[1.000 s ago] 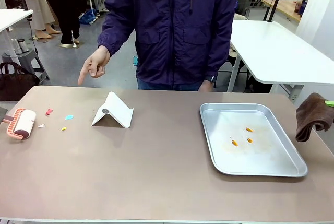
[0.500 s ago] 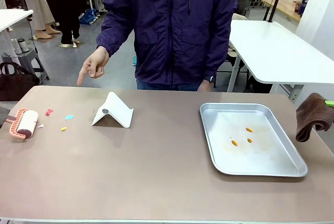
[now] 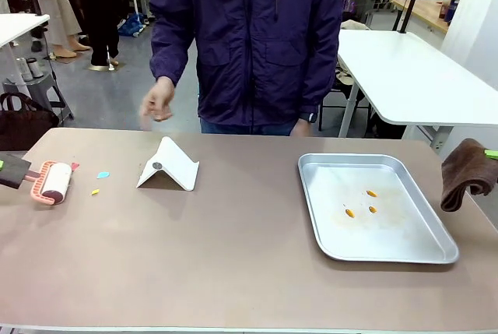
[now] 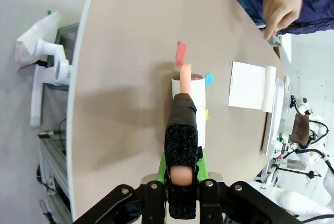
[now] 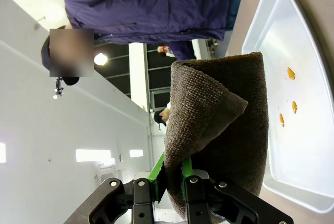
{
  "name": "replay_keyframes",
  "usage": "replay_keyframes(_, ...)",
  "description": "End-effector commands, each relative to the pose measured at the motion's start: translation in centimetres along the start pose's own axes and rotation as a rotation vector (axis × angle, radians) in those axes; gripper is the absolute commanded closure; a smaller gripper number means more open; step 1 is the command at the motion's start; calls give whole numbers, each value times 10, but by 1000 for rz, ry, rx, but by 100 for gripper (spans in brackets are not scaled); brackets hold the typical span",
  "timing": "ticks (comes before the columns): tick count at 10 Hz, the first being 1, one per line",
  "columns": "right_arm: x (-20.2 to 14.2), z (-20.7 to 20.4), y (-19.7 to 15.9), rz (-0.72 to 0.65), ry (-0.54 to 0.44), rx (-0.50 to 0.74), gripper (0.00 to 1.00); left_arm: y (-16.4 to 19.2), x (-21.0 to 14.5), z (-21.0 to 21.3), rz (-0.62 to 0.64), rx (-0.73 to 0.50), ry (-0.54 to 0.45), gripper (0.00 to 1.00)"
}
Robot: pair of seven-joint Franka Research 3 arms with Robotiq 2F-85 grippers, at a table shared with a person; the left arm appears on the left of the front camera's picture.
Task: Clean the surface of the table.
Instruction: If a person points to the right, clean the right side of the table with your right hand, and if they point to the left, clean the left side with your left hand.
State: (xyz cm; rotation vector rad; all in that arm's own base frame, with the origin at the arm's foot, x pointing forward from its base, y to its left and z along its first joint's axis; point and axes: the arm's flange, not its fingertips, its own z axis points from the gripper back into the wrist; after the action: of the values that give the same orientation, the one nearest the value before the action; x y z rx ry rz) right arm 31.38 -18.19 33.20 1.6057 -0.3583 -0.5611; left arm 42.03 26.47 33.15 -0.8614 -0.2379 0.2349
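Note:
The beige-brown table [image 3: 233,260] carries small paper scraps at its left end: red [image 3: 75,167], blue [image 3: 103,174] and yellow [image 3: 95,191]. A pink-framed lint roller [image 3: 54,182] lies on the top just left of them. My left gripper [image 3: 6,170] is shut on the roller's black padded handle [image 4: 181,145]. In the left wrist view the roller drum [image 4: 189,104] points at the red scrap [image 4: 180,54]. My right gripper [image 5: 172,174] is shut on a brown cloth [image 5: 222,130], which hangs off the table's right end [image 3: 465,174].
A silver metal tray [image 3: 405,233] with three orange bits [image 3: 371,193] sits right of centre. A white folded stand [image 3: 169,165] is left of centre. A person in a dark purple jacket stands at the far edge, one hand [image 3: 159,100] hanging above the table.
The lint roller has rolled right toward the scraps, and the small white scrap no longer shows. The person's pointing hand has drawn back and curled up. The right arm has not moved.

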Motion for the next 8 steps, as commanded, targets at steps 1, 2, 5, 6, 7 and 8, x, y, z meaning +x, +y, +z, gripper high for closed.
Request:
replay_keyframes(1, 0, 0, 4, 3, 1, 18, 100, -6, -6, -28, 16, 43, -18, 97)
replay_keyframes(2, 0, 0, 4, 3, 1, 18, 100, -10, -8, -38, 15, 48, -11, 97)
replay_keyframes(5, 0, 0, 4, 3, 1, 18, 100, -20, -6, -59, 47, 33, -18, 97)
replay_keyframes(6, 0, 0, 4, 3, 1, 18, 100, -26, -7, -65, 59, 7, -17, 97)
replay_keyframes(7, 0, 0, 4, 3, 1, 18, 100, -32, -8, -74, 71, -6, -26, 97)
replay_keyframes(8, 0, 0, 4, 3, 1, 18, 100, -37, -7, -82, 76, 1, -44, 97)
